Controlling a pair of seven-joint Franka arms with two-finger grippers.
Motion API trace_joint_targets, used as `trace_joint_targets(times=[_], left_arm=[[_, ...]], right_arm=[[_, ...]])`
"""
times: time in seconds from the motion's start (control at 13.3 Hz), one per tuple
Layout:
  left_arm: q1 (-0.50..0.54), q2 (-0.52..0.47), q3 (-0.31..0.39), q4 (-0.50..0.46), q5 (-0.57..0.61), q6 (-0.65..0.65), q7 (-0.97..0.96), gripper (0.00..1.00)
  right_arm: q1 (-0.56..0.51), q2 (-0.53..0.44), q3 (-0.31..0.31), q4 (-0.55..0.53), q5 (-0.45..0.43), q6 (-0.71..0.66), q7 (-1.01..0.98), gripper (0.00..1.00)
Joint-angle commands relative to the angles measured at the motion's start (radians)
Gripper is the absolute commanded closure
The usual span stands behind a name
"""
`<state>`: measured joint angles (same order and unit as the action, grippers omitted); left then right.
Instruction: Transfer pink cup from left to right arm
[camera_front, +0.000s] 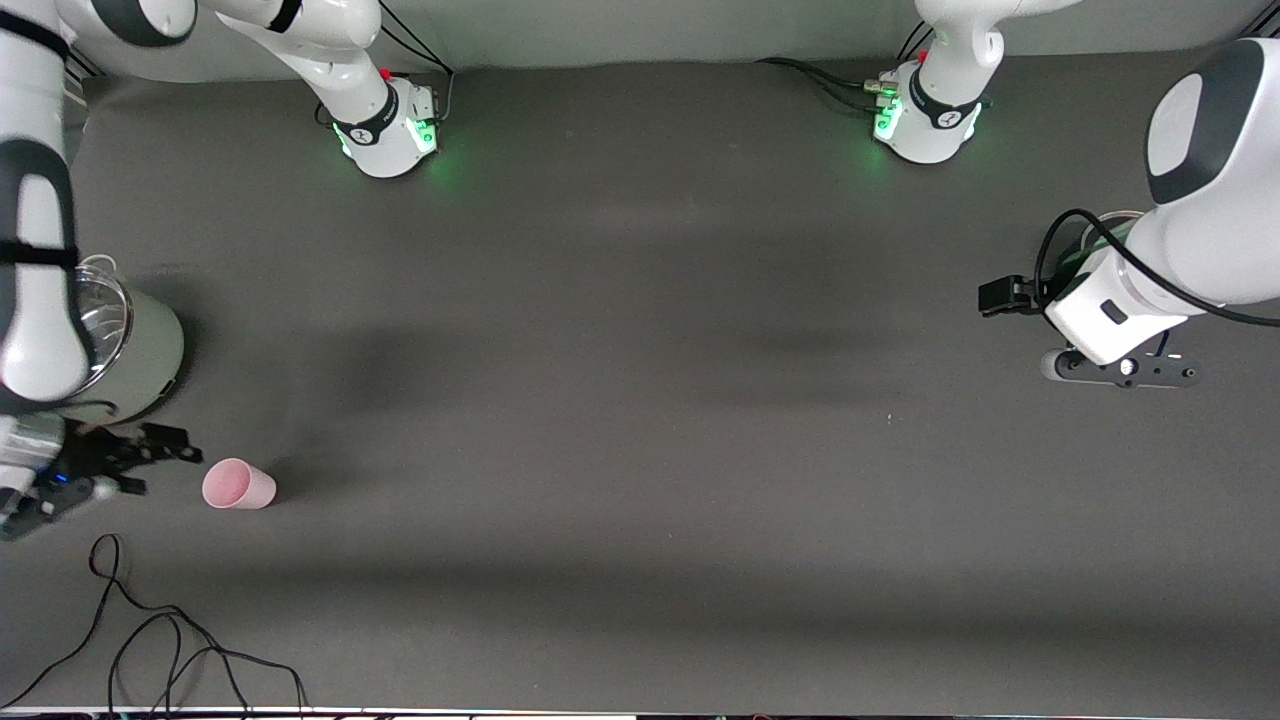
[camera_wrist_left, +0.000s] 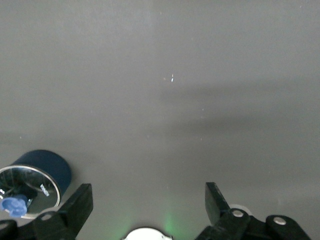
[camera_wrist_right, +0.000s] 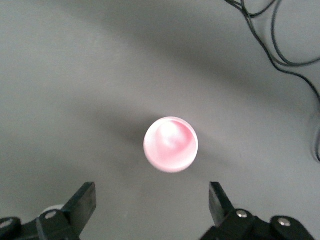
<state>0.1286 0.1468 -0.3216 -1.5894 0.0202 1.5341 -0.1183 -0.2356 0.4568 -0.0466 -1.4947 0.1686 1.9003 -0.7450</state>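
Hovering at the right arm's end of the desk (camera_front: 640, 400), right hand (camera_wrist_right: 150, 205) is spread wide, gripping nothing; pink cup (camera_front: 239, 486) stands upright on the desk just beside it, untouched, a pale-green pot (camera_front: 140, 350) farther from the camera. Left hand (camera_wrist_left: 149, 202) waits at its own end, also wide apart and unloaded, near a dark-blue glass-lidded pot (camera_wrist_left: 37, 175).
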Motion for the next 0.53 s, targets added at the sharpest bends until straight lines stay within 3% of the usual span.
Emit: trace_joint_targets(times=[0.0, 0.15, 0.45], left_arm=[[-0.155, -0.157, 0.149, -0.211, 0.014, 0.156, -0.006, 0.00], [-0.236, -0.187, 0.240, -0.248, 0.014, 0.195, -0.001, 0.00], [-0.182, -0.145, 0.237, -0.155, 0.003, 0.178, 0.095, 0.00]], right_arm=[[0.034, -0.171, -0.009, -0.041, -0.079, -0.142, 0.113, 0.00], [0.051, -0.254, -0.009, -0.044, -0.096, -0.248, 0.206, 0.00], [0.107, -0.374, -0.007, -0.056, -0.136, -0.375, 0.372, 0.00]])
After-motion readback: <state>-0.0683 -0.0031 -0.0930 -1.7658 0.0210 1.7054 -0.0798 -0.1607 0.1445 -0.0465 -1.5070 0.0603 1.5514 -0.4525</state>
